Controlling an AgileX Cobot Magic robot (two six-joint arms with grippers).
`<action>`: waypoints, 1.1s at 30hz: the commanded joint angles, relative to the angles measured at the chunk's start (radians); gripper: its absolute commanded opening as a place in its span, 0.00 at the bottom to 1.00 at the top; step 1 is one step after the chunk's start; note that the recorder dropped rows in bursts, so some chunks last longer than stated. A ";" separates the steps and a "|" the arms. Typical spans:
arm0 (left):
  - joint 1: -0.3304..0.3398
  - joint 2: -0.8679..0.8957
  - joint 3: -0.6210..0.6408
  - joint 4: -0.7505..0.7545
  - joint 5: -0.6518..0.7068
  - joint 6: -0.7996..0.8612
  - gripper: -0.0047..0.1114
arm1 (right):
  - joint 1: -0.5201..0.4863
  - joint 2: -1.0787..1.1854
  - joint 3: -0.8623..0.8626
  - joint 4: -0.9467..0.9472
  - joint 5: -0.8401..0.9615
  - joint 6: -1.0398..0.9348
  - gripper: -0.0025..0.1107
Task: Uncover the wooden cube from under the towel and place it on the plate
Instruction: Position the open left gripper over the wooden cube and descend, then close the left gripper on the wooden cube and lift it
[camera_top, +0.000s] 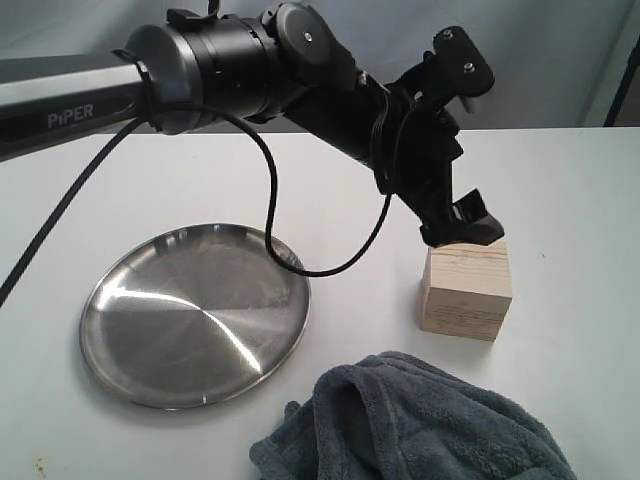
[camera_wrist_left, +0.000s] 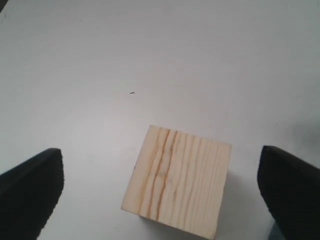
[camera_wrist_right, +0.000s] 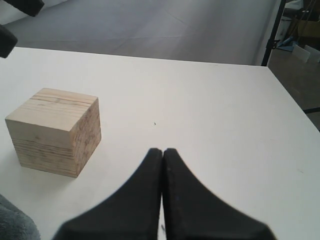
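The wooden cube stood uncovered on the white surface, to the right of the steel plate in the exterior view and apart from it. The grey towel lay bunched near the cube. The left pincer hung just above the cube, released, its jaws spread wide to either side. The right pincer was clenched on nothing, well above the surface away from the cube.

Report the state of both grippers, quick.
Left gripper: open, jaws wide, over the wooden cube, holding nothing.
Right gripper: shut, holding nothing.
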 joint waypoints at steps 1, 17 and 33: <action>-0.006 0.009 -0.005 0.067 0.026 0.036 0.94 | 0.003 -0.006 0.004 -0.008 -0.004 0.002 0.02; -0.045 0.143 -0.007 0.194 -0.013 0.167 0.94 | 0.003 -0.006 0.004 -0.008 -0.004 0.002 0.02; -0.092 0.212 -0.009 0.288 -0.227 0.167 0.94 | 0.003 -0.006 0.004 -0.008 -0.004 0.002 0.02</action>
